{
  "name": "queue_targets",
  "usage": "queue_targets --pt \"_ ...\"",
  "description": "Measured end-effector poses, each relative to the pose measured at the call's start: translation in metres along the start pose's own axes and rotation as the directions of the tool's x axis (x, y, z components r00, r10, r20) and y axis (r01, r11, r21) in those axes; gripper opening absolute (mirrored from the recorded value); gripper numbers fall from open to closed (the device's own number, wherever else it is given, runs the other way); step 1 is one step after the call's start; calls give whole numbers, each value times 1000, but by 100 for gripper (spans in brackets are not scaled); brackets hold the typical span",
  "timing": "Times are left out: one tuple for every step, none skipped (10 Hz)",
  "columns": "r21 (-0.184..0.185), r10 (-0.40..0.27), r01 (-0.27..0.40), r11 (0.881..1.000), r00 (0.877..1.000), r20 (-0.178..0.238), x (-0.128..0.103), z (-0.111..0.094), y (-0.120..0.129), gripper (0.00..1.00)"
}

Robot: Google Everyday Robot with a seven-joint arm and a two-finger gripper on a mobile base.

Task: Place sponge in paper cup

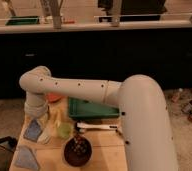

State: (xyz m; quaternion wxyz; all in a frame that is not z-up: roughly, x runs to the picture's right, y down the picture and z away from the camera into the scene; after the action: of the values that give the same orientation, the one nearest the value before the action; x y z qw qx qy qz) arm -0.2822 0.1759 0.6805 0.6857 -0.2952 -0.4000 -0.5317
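The sponge [33, 130], a blue-grey wedge, is held in my gripper over the wooden table's left side. The paper cup [65, 131], small and pale yellow-green, stands to the right of the sponge, just behind a dark brown bowl [78, 150]. The arm reaches in from the right, bends at the far left and points down. My gripper [41, 119] hangs at its end, holding the sponge, left of the cup. The arm hides much of the gripper.
A paler grey-blue wedge [26, 158] lies at the table's front left corner. A green tray [91, 109] sits at the back centre, with a white utensil [96, 127] in front of it. An orange object [53, 97] shows behind the arm. Bottles [191, 106] stand on the floor at right.
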Motion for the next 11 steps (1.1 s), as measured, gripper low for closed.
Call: queue_targets --pt "-8 -12 12 1000 1000 3 0 2 -1 1" --pt "-15 -22 22 1000 1000 7 0 4 -1 1" --pt "-27 -31 32 999 999 13 1 8 -1 1" --pt "-34 -34 35 999 999 18 2 11 -1 1" --pt "-40 -35 36 999 999 25 4 14 -1 1" --pt "-47 -31 32 998 999 33 7 17 2 3" --pt "-50 -27 29 998 999 38 9 18 3 7" --pt "-54 -23 26 998 999 44 10 20 4 18" --pt "-55 -22 25 998 999 47 11 21 4 30" --pt "-54 -20 22 998 999 50 11 21 5 39" --pt "-53 -17 20 998 999 51 12 20 6 49"
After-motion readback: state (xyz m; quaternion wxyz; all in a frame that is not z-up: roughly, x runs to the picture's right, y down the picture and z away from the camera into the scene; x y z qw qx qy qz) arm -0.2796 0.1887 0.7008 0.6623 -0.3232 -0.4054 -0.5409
